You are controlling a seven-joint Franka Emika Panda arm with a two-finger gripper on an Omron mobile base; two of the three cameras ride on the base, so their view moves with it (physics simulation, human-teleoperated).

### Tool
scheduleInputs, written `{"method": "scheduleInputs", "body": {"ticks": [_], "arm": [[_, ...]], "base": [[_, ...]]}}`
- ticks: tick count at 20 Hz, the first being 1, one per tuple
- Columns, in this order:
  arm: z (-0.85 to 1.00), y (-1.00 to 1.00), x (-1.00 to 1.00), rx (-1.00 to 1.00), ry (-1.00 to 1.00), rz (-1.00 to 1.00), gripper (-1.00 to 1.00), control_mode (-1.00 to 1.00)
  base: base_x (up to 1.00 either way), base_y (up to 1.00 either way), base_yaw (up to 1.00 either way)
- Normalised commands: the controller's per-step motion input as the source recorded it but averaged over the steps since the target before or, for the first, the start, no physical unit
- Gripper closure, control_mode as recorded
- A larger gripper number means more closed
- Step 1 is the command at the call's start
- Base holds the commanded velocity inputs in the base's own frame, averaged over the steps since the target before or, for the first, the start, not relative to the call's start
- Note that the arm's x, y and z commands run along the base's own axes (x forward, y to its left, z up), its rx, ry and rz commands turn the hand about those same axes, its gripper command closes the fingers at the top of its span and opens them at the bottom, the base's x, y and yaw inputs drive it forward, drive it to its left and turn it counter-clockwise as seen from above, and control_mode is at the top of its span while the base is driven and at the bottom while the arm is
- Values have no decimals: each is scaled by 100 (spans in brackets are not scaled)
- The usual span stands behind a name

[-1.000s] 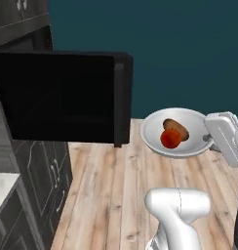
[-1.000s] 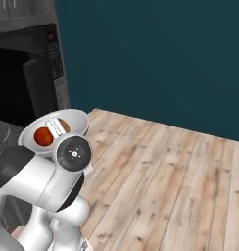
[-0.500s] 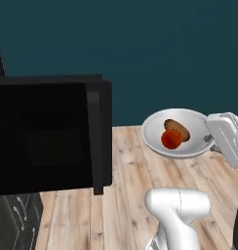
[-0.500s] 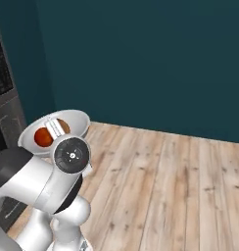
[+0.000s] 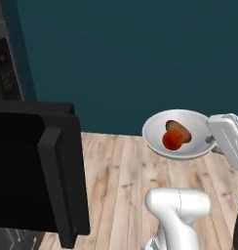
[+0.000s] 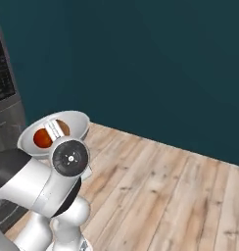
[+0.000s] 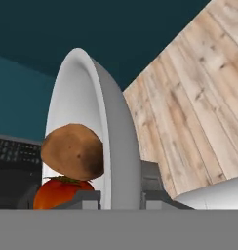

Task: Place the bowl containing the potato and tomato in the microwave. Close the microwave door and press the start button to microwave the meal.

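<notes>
Now held up in the air above the wooden floor [image 6: 160, 186]: white bowl [image 5: 157, 139], carried at its right rim. Inside, brown potato [image 5: 178, 130] and red tomato [image 5: 171, 140], touching each other. Gripped by the gripper [image 7: 120, 195], jaws closed on the bowl's rim, one finger inside and one outside the wall. To the left and nearer, microwave door [image 5: 28, 176], swung open, a wide black panel. Further left, dark microwave [image 5: 5, 68] control panel. Behind all, plain teal wall [image 5: 140, 58].
</notes>
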Motion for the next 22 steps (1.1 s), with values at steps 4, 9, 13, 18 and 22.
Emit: {"method": "scheduleInputs", "body": {"ticks": [4,9,13,18,22], "arm": [[0,0,0,0,0,0,100,100],[0,0,0,0,0,0,100,100],[0,0,0,0,0,0,100,100],[0,0,0,0,0,0,100,100],[0,0,0,0,0,0,100,100]], "base": [[29,-29,68],[33,-16,72],[55,-24,66],[72,-30,64],[79,-15,62]]}}
